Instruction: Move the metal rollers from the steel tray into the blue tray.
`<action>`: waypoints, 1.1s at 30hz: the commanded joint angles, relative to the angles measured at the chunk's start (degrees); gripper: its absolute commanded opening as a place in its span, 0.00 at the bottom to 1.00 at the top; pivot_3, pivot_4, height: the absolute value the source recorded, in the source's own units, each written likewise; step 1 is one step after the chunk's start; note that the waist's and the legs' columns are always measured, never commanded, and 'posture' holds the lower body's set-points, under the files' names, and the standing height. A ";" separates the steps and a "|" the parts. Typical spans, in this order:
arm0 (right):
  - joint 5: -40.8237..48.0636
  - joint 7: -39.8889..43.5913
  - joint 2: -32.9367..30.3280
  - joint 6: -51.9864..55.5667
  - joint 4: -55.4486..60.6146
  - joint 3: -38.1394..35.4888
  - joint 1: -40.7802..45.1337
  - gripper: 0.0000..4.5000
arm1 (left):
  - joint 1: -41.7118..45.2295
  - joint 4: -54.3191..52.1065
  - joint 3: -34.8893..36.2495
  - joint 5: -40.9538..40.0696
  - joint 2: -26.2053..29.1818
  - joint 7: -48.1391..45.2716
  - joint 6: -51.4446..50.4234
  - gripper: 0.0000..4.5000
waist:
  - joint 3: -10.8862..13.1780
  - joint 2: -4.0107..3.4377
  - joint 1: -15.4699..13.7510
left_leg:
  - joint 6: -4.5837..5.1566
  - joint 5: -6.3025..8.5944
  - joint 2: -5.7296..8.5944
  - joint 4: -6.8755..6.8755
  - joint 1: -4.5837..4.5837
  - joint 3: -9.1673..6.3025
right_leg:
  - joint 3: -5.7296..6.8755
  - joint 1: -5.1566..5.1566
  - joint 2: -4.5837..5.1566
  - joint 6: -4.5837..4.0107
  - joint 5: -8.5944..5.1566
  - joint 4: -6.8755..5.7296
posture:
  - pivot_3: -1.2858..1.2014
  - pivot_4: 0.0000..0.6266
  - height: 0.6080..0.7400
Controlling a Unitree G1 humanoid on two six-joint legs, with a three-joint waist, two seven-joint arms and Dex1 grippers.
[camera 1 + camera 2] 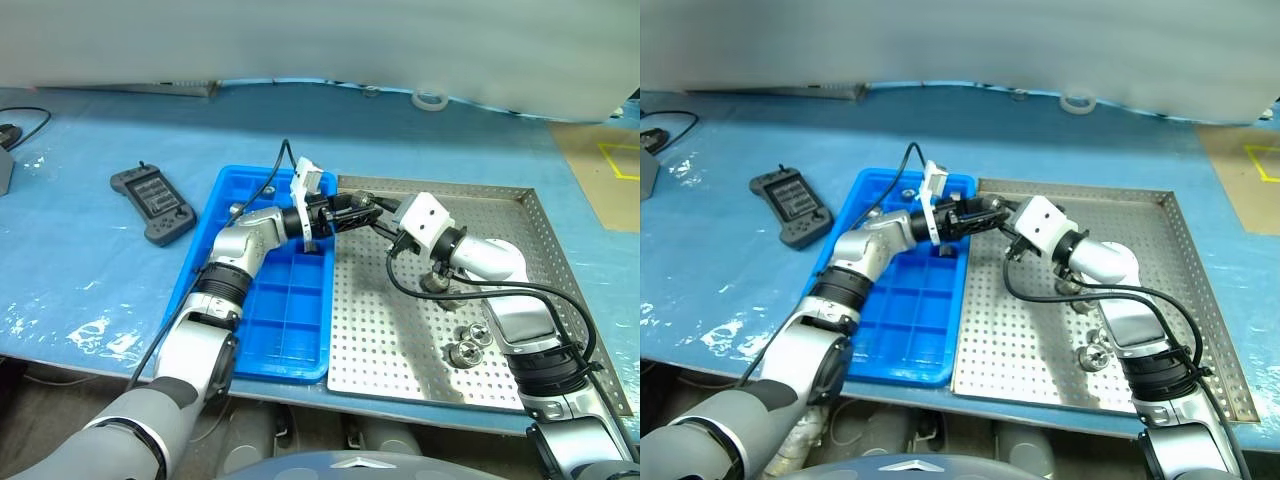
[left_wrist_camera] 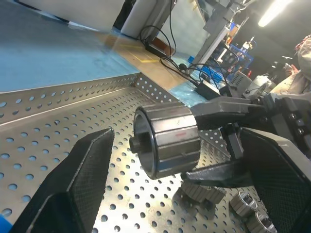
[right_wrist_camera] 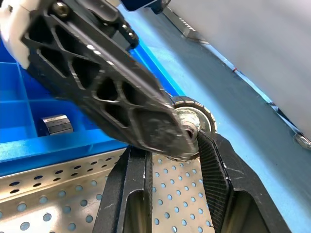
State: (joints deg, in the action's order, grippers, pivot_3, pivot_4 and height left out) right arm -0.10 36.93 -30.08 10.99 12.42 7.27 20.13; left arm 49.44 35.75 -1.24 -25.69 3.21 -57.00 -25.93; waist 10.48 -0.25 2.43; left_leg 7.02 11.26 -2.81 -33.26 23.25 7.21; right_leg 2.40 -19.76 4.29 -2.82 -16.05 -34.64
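Right tool (image 3: 170, 145) grips a roller (image 2: 167, 141); wide left tool (image 2: 184, 194) straddles it.

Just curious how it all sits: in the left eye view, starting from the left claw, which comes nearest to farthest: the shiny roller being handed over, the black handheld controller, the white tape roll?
1. Shiny metal roller, between the left claw fingers.
2. Black handheld controller, on the blue sheet, left.
3. White tape roll, at the far edge.

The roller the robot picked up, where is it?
The roller is held in the right pincer, between the open left pincer's fingers, above the steel tray's left edge.
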 commanded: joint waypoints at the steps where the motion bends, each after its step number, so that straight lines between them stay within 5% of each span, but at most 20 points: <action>1: 0.22 -0.64 -0.32 -0.34 3.33 -1.53 0.62 0.23 | 1.45 -0.12 0.84 0.12 -0.59 0.23 1.04 0.96 | 0.00 0.00 0.05 | 0.00 0.00 0.00 0.00 0.00 0.00 | 0.00 0.00 0.00 0.00 0.00 0.00 | 0.42 0.24 1.00; 5: 0.13 -0.82 -0.43 -0.12 3.48 -1.58 0.53 0.23 | 1.79 1.56 0.95 1.18 -1.03 1.16 3.13 0.84 | 0.00 0.00 -0.02 | 0.00 0.00 0.00 0.00 0.02 0.00 | 0.00 -0.01 0.00 0.00 0.00 0.00 | 0.42 0.24 1.00; 8: 0.11 -0.89 -0.43 0.07 3.61 -1.56 0.49 0.23 | 2.20 3.04 1.01 2.73 -1.22 2.63 5.03 0.63 | 0.00 0.00 0.00 | 0.01 0.00 0.00 -0.01 0.02 0.00 | 0.00 0.00 0.00 0.00 0.00 0.00 | 0.42 0.24 1.00; 13: 0.11 -0.97 -0.40 -0.06 3.16 -1.36 0.78 0.23 | 2.01 2.19 1.66 1.12 -1.18 -0.68 3.85 0.51 | 0.00 0.00 0.02 | 0.02 0.00 0.00 -0.02 0.02 0.00 | 0.01 -0.02 0.00 0.00 0.00 0.00 | 0.42 0.24 1.00; 16: 0.08 -0.97 -0.30 -0.32 2.75 -1.30 1.02 0.23 | 2.03 2.51 1.42 2.28 -0.93 0.52 3.81 0.31 | 0.00 0.00 0.01 | 0.02 0.00 0.00 -0.01 0.03 0.00 | 0.01 -0.04 0.00 0.00 0.00 -0.01 | 0.42 0.24 1.00; 33: -0.27 -0.90 0.40 -0.94 2.10 -0.87 0.72 0.23 | -0.14 -6.05 2.84 -1.30 0.41 -1.38 -2.50 0.30 | 0.00 0.00 0.06 | 0.03 0.00 -0.01 -0.02 0.08 0.00 | 0.02 -0.09 0.01 0.00 0.00 -0.01 | 0.41 0.24 1.00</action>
State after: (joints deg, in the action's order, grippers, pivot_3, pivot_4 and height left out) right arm -0.77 36.13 -29.20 10.56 12.61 7.82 20.06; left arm 48.96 34.07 0.97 -24.50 3.88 -56.75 -27.87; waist 10.48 -0.25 2.49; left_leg 7.05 11.25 -2.82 -33.28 23.34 7.21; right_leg 2.42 -19.86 4.30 -2.82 -16.05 -34.65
